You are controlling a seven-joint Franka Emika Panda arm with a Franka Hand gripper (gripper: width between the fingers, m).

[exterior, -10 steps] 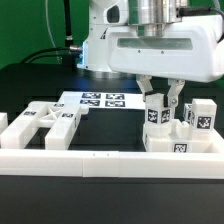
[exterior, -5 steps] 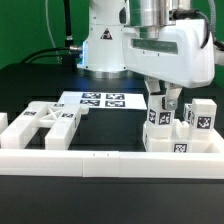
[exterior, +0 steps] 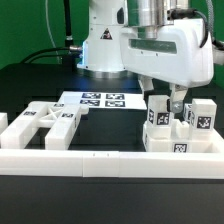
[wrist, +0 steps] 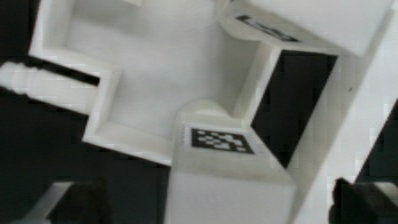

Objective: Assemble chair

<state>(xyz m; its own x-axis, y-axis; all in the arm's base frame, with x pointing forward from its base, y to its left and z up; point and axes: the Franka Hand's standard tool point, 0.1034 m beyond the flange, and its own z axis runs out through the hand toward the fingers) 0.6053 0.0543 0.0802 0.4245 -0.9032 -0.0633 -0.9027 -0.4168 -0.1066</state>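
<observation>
We see the gripper [exterior: 165, 101] low over the chair's white plastic parts, its jaws spread wide and standing clear on either side of a chair leg [exterior: 157, 120]. The leg is a blocky white post with a black-and-white square tag facing the exterior camera. It stands upright, long axis vertical, on the exterior view's right, just behind the border rail [exterior: 100, 160]. A cut-out frame [exterior: 45, 122] lies flat, well apart, toward the exterior view's left.
</observation>
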